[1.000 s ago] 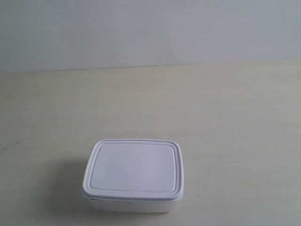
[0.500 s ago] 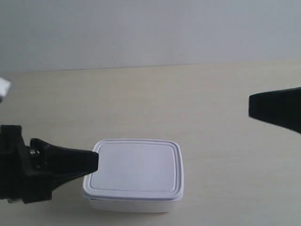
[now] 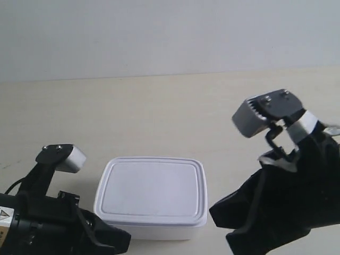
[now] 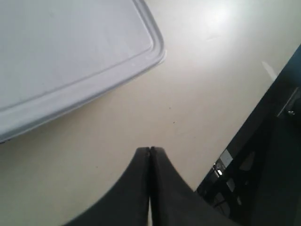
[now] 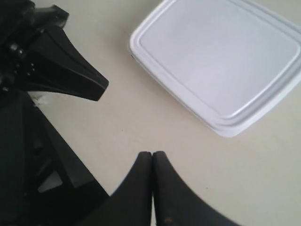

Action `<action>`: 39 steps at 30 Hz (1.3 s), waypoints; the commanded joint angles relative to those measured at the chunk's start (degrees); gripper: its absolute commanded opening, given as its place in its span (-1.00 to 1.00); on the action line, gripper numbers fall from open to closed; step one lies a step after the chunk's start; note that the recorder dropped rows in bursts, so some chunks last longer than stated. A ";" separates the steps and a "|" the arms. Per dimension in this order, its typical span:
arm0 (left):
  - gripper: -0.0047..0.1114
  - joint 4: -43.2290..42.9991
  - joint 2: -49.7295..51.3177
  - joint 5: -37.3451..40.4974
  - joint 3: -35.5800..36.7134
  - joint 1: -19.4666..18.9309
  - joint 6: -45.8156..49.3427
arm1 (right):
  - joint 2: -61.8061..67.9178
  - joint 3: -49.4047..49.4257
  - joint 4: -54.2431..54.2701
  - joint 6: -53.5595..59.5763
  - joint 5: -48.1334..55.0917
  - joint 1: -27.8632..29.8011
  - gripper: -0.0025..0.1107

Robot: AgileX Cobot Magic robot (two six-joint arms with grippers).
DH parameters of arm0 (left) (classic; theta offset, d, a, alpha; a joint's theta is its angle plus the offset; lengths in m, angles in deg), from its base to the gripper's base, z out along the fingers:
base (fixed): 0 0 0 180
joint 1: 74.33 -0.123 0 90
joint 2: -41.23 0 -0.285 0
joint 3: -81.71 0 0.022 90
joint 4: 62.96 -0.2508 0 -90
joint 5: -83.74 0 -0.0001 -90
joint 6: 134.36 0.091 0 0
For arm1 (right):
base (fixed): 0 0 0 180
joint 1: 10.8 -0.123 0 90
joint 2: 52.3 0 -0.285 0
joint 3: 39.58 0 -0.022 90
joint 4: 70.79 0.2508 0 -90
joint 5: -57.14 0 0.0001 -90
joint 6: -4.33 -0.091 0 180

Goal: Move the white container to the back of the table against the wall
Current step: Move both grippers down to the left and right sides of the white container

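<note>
**Change over the last second, exterior view.** One second ago no arm was in view. Half a second ago the arm at the exterior view's left (image 3: pixel 37 223) reached in level from the side, its tip over the left rim of the white container (image 3: pixel 151 191). Of the arm at the exterior view's right (image 3: pixel 289 207) only a dark tip showed at the frame edge.

Now the first arm has dropped toward the lower corner. The pincer at the exterior view's left (image 3: pixel 121 240) is off the rim, beside the container's front left corner. The second arm has advanced far into frame. Its grey housing (image 3: pixel 263 112) is newly visible, and the pincer at the exterior view's right (image 3: pixel 217 212) sits near the container's front right corner.
</note>
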 commanded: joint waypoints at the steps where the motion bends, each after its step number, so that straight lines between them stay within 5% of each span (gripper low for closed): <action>1: -0.92 0.31 3.08 1.91 0.17 0.43 -0.26 | 4.93 -0.35 -6.43 -6.34 -2.18 -2.88 -0.96; 17: -0.92 -0.55 10.34 6.47 0.05 0.43 -0.26 | 22.21 -0.35 -5.73 -6.65 -11.03 -3.54 -0.96; 39: -0.92 0.12 13.01 19.15 -1.23 0.30 -0.26 | 29.49 -0.35 -4.21 -6.43 -22.65 -3.54 -0.96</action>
